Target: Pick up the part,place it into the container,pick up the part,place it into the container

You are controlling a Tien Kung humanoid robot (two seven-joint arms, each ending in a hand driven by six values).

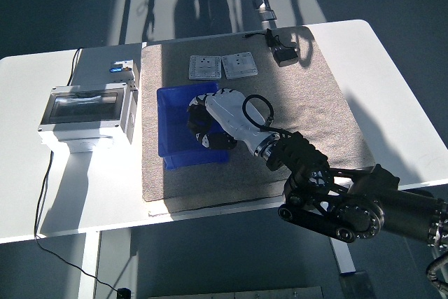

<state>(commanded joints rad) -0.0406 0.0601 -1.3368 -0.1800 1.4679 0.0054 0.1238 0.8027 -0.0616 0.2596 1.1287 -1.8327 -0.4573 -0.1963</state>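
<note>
The blue container (170, 146) stands on the left half of the grey mat (308, 117). My right hand (205, 128), white-backed with black tips, hangs over the container's right half, palm down, the black arm trailing to the lower right. The hand covers the inside of the container where a black round part lay earlier, so no part shows there now. Whether the hand holds anything is hidden. My left arm is out of view.
Two grey square plates (204, 67) (239, 66) lie behind the container. A black adapter (283, 54) with a cable sits at the mat's far right corner. A grey electrical box (87, 110) with a clear lid stands to the left of the mat.
</note>
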